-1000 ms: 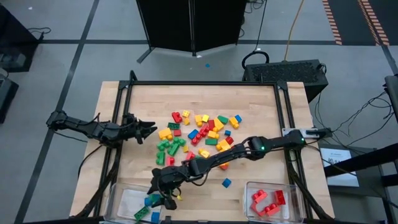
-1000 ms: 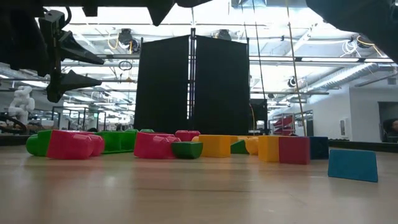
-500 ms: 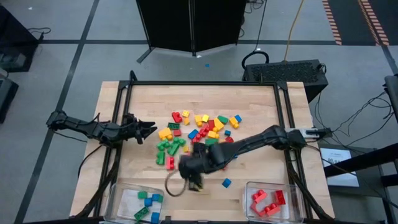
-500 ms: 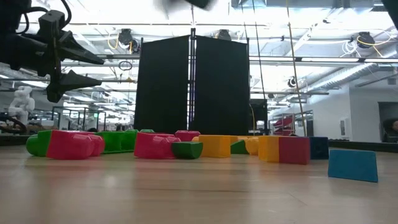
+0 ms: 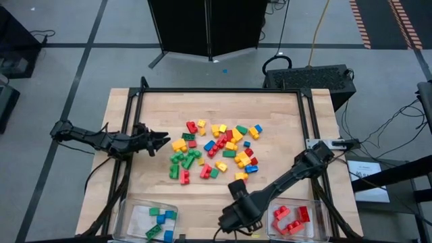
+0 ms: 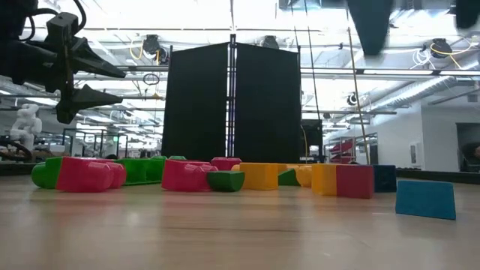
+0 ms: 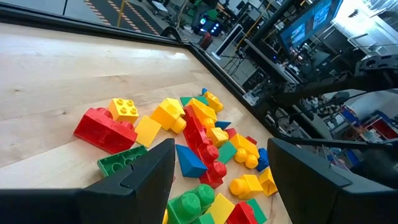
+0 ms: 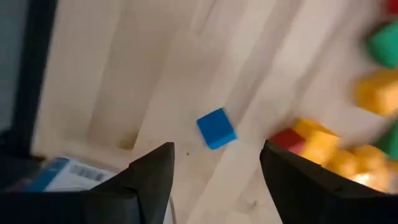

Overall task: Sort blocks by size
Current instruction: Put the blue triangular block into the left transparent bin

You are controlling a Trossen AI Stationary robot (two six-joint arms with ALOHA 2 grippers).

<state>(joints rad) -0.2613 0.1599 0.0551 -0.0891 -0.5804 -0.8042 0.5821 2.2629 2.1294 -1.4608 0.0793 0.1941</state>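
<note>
The right gripper (image 5: pixel 237 219) hangs over the table's near edge, between the two clear bins, its fingers (image 8: pixel 152 180) spread apart with nothing between them. Ahead of them a lone blue cube (image 8: pixel 216 129) lies on bare wood, probably the one the arm covers from above. The left gripper (image 5: pixel 162 141) waits with jaws open beside the heap of blocks (image 5: pixel 216 148) mid-table. The left bin (image 5: pixel 131 214) holds green and blue blocks, the right bin (image 5: pixel 317 209) red ones.

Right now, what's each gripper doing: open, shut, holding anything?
Left gripper: open, empty, beside the block pile.
Right gripper: open, empty, with the lone blue block ahead of it.
</note>
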